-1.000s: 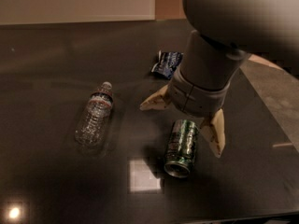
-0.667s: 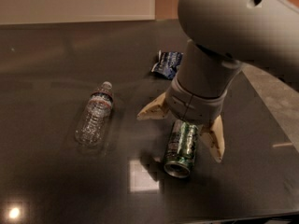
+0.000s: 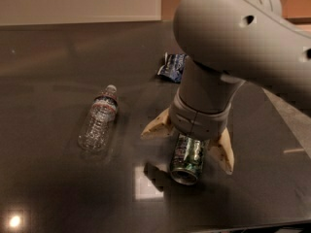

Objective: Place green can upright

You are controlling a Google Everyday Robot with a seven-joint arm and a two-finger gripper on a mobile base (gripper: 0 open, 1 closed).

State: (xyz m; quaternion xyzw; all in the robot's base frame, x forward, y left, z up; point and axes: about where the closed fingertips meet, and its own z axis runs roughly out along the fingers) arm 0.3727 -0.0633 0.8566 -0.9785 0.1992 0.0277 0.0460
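Green can (image 3: 186, 163) lies on its side near the front edge of the table (image 3: 53, 67), right of middle, with one silver end facing that edge. Gripper (image 3: 187, 151) is right above it and open, with a finger (image 3: 221, 153) on each side of the can. The fingers aren't touching the can yet.

Risks:
- The can is round, so if one finger lands first it likely rolls sideways out of the grasp.
- A weak pinch on the smooth curved wall could slip as the can is tipped up, and it may skid toward the front edge.
- Letting go while it is tilted means it topples again.

Water bottle (image 3: 98, 121) lies left of middle and snack bag (image 3: 172, 67) toward the back edge. Both are well apart from the can, so a collision is unlikely.
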